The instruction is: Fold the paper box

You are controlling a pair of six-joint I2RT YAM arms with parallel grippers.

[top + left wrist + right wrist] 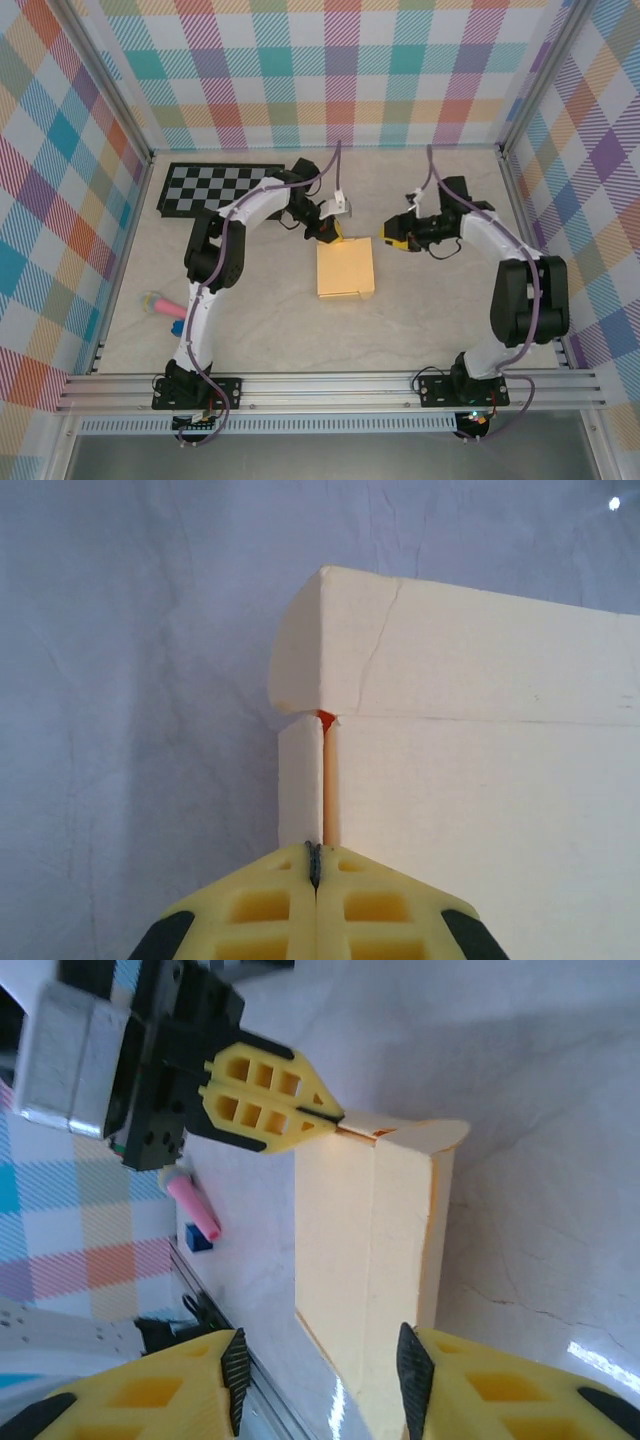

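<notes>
We get a bright, even, sharp overhead view with only faint, soft shadows. Up close at the left wrist, the paper box bleaches to pale cream and the table turns bluish. At the right wrist, white glare streaks the glossy table.

paper box 1 | checkerboard 1 | pink stick 1 | blue block 1

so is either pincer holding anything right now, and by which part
The left pincer is shut on the paper box, seemingly pinching a thin edge at its far left corner. The right pincer is open and holds nothing.
</notes>
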